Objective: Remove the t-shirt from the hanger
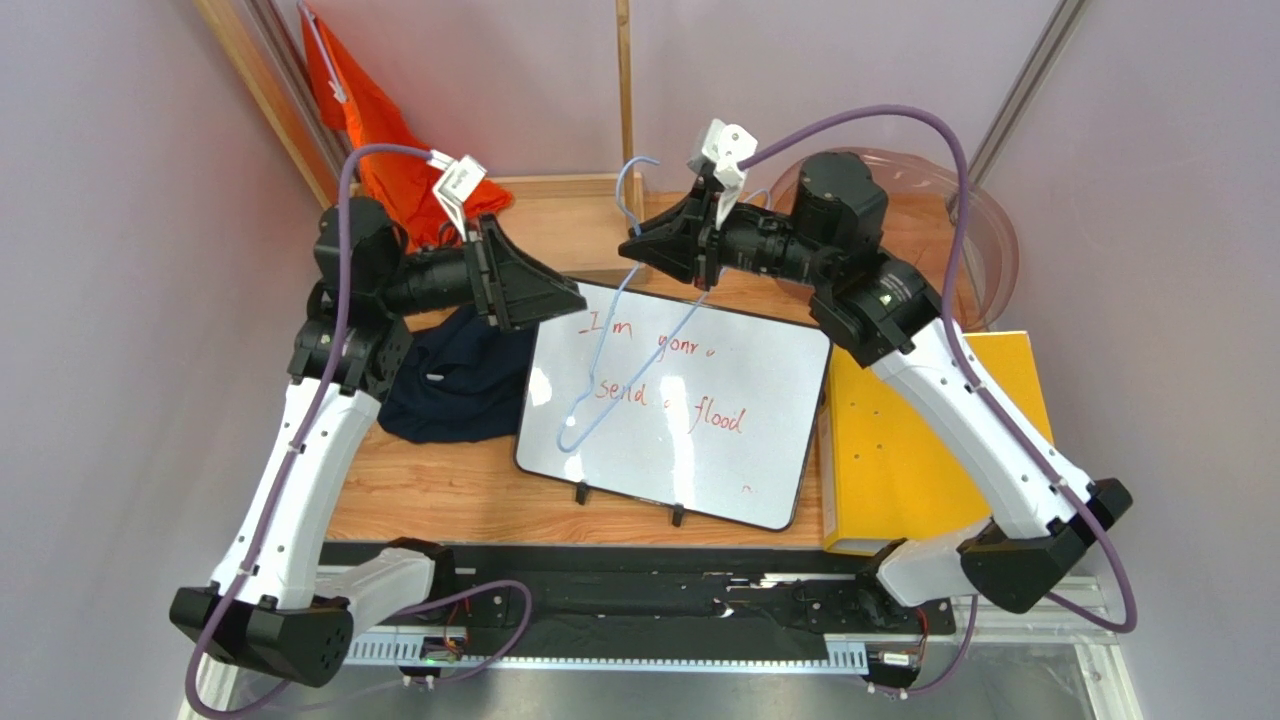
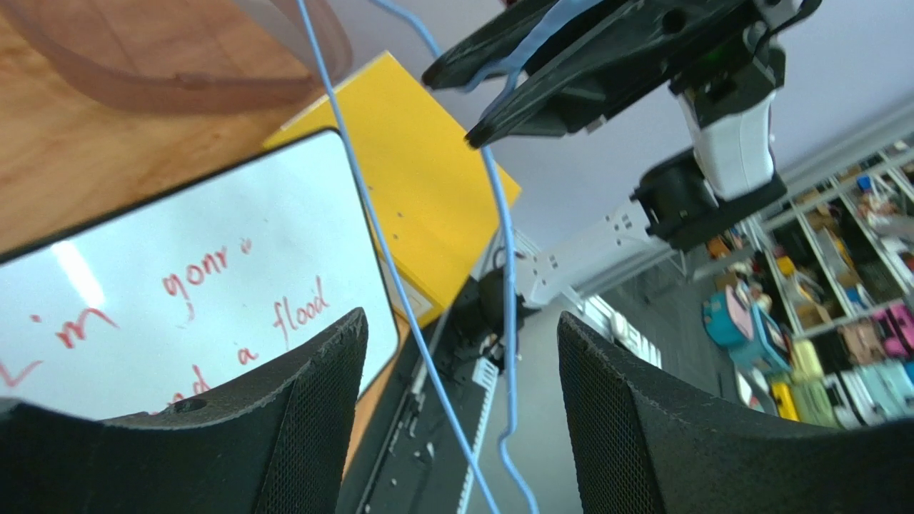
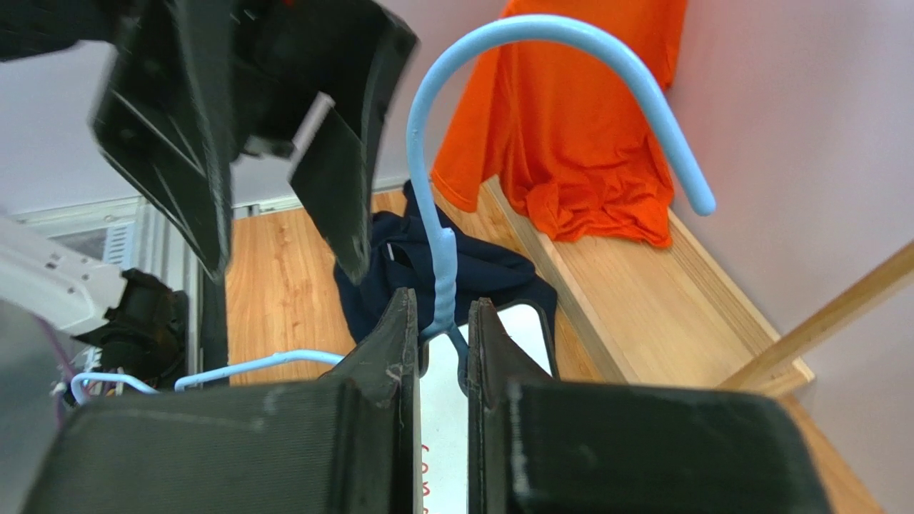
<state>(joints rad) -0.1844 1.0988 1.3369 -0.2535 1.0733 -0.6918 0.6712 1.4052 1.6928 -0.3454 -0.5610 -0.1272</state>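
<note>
A pale blue hanger (image 3: 536,24), a plain dark navy t-shirt (image 1: 451,383), a bright orange garment (image 1: 383,150), a white whiteboard (image 1: 751,465) with red handwriting (image 1: 717,417), a plain yellow panel (image 1: 917,450), purple cables (image 1: 902,108) on white and black arms (image 1: 999,435), and a light brown table (image 1: 451,495) with visible wood grain

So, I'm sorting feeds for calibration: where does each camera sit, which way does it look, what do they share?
Top external: above and behind, looking down on the left arm and right arm.
Left wrist: behind the open left gripper, facing the right gripper.
Right wrist: behind its fingers shut on the hanger, facing the left gripper and t-shirt.
Shared: the hanger, in all three.
</note>
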